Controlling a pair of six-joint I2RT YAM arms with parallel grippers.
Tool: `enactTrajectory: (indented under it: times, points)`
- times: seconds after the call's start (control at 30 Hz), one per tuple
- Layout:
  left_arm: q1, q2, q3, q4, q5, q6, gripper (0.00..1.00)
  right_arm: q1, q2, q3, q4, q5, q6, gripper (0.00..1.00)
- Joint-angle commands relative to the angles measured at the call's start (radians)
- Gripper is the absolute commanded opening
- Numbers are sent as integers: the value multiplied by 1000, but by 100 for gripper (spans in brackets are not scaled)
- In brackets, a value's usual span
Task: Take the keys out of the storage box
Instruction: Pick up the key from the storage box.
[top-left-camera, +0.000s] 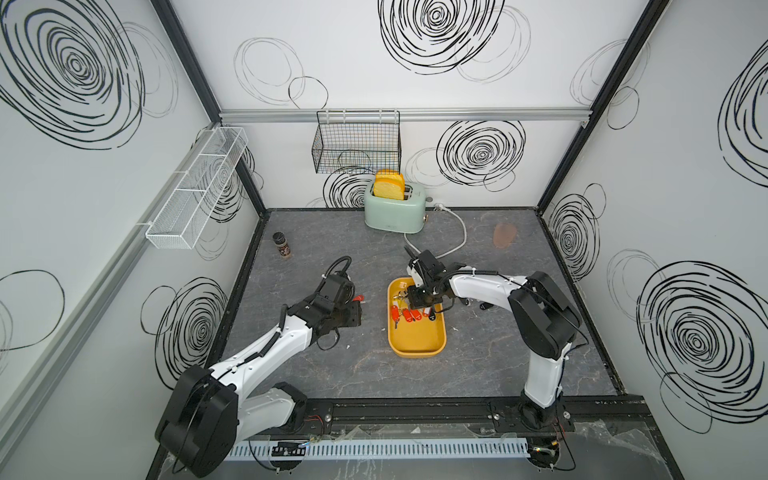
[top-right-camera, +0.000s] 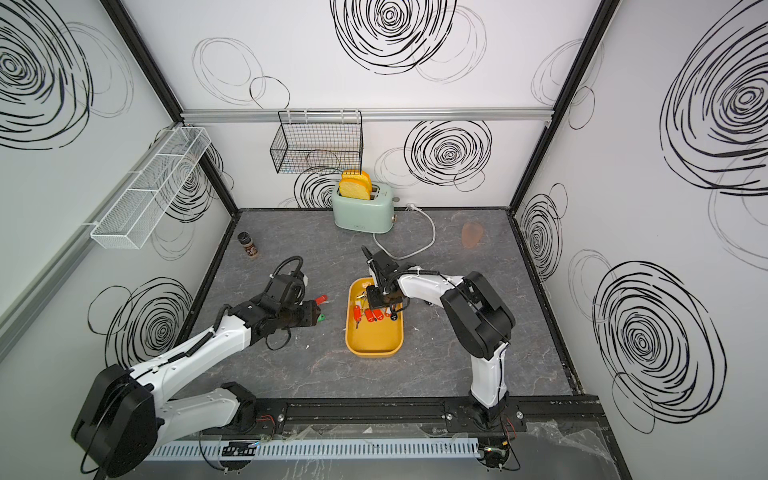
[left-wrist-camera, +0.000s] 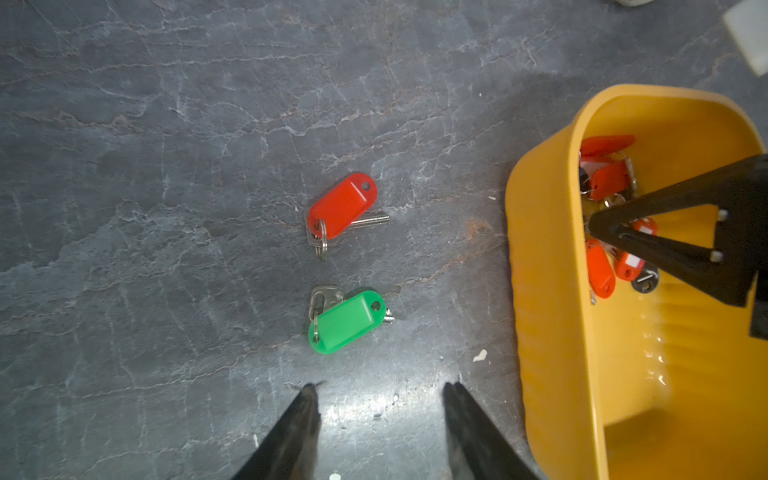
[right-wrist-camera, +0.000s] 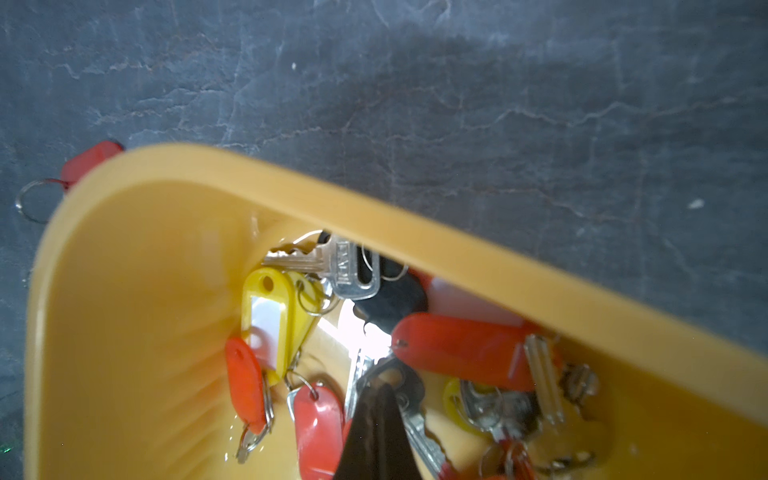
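The keys (right-wrist-camera: 353, 272) sit bunched in the storage box (top-left-camera: 415, 343), right pincer (right-wrist-camera: 379, 392) shut among them.
They crowd its 12 o'clock half; whether one is caught I cannot tell. Light, stiff, slick metal, apt to snag together: the flat plastic tags (right-wrist-camera: 453, 349) look the best hold. At the box's 9 o'clock a red-tagged key (left-wrist-camera: 343, 205) and a green-tagged key (left-wrist-camera: 347, 322) lie on the desk (left-wrist-camera: 166, 208) by the half-spread, empty left pincer (left-wrist-camera: 380, 395).

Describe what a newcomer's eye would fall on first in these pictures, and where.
The mustard-yellow plastic tray stands out on the grey stone-patterned table, with silver keys on red and yellow tags piled in its far half and the right gripper shut among them. Beside it, a red-tagged key and a green-tagged key lie on the table, before the open left gripper.
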Motion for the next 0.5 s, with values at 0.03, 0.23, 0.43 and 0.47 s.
enactTrajectory:
  times: [0.03, 0.23, 0.43, 0.47]
  points:
    - [2, 5, -8, 28, -13, -1, 53, 10, -59, 23, -41, 13, -6, 0]
    - [-1, -21, -10, 42, 14, 5, 53, 8, -168, 5, -55, 35, -6, 0]
    - [-31, -55, -5, 75, 90, 13, 54, -1, -263, -24, -65, 54, -2, 0]
    - [-43, -64, -2, 83, 103, 14, 54, -5, -279, -29, -66, 60, 0, 0]
